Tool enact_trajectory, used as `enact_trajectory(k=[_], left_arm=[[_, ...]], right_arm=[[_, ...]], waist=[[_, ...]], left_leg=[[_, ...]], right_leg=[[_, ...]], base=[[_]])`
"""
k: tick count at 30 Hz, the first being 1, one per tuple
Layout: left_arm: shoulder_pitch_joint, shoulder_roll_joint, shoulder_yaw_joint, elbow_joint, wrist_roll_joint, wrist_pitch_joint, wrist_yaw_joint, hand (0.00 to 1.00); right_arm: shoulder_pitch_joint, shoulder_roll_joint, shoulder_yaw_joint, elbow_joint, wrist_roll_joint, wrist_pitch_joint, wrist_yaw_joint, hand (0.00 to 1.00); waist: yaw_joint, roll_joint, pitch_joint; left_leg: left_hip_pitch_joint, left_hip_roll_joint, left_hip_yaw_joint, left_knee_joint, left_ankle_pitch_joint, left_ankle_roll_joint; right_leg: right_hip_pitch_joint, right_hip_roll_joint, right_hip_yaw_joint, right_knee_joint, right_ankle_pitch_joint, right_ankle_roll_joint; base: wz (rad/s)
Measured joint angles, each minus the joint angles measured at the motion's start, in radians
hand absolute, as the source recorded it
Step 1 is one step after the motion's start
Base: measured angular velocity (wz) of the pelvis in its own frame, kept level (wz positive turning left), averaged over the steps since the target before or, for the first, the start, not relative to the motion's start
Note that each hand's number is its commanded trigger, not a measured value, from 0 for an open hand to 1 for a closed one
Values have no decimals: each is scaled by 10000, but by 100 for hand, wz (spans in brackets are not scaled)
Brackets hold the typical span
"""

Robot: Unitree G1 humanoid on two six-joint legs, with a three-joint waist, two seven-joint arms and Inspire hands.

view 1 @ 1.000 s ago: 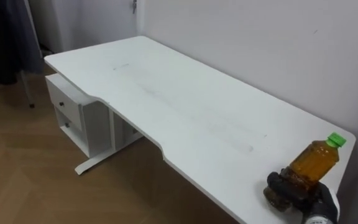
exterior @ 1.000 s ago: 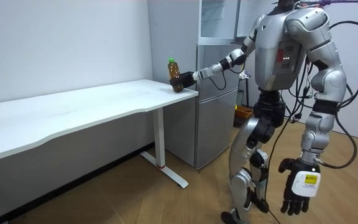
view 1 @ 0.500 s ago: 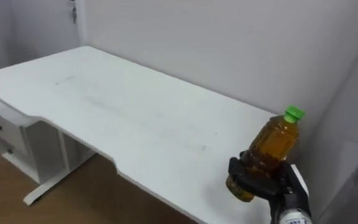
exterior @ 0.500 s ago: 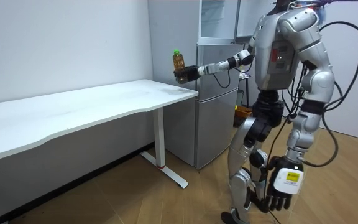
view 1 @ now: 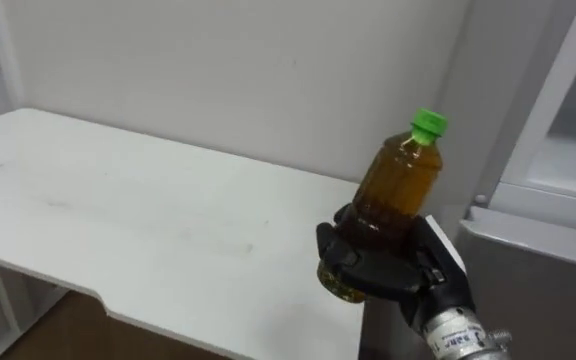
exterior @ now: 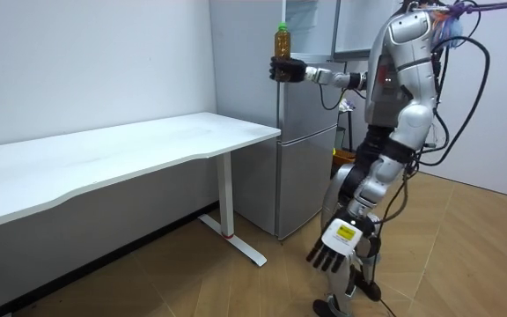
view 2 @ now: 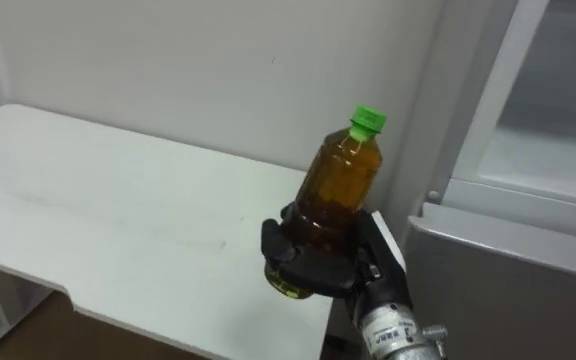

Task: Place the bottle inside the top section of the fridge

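Note:
My right hand is shut round the lower half of an amber bottle with a green cap, and holds it upright in the air. The bottle hangs past the right end of the white table, level with the seam between the two fridge compartments. The upper fridge shows at the right edge as a white frame with a pale inside, above the grey lower door. In the room view the bottle is at head height in front of the fridge. My left hand hangs low beside my legs, fingers relaxed.
The long white table runs along the wall to the room view's left, its end beside the fridge. Bare wooden floor spreads behind me. A white wall stands close behind the table.
My right hand has lifted the bottle from the table's end up and to the right, in front of the fridge. My body has turned toward the fridge and my left arm has swung forward.

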Motion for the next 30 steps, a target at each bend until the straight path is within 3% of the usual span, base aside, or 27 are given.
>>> enact_trajectory(k=[8, 14, 17, 27, 30], left_arm=[[-113, -149, -7, 74, -32, -88, 20, 0], [-142, -256, 8, 160, -75, -156, 15, 0], [-90, -289, 33, 244, 17, -283, 19, 0], [304, -397, 254, 581, -13, -666, 15, 0], [308, -554, 695, 659, -13, -666, -18, 0]], right_arm=[[476, -33, -995, -870, 20, 117, 808, 100], [1057, -143, -1904, -2317, 20, 189, 817, 100], [1371, -195, -2726, -3099, -250, 188, 691, 100], [1539, -196, -4584, -3271, -771, 163, 700, 100], [1582, -199, -5155, -3402, -806, 165, 792, 100]], waist=[[-494, 20, 4], [-843, 107, -52], [-950, 147, -135], [-1639, 55, -82], [-1723, -55, -43]], left_leg=[[253, 22, 229, -178, -2, -1], [459, 28, 433, -373, -2, 2], [580, 32, 498, -458, 9, -5], [935, 99, 885, -766, 5, -15], [931, 132, 992, -773, 1, -27]], right_leg=[[63, 11, 218, -1, 1, 3], [48, 20, 415, -1, 0, 6], [31, 49, 535, -6, -1, 7], [162, 116, 832, -3, -4, 12], [91, 149, 933, 3, -3, 10]], base=[[-9], [-10], [-10], [-11], [-12]])
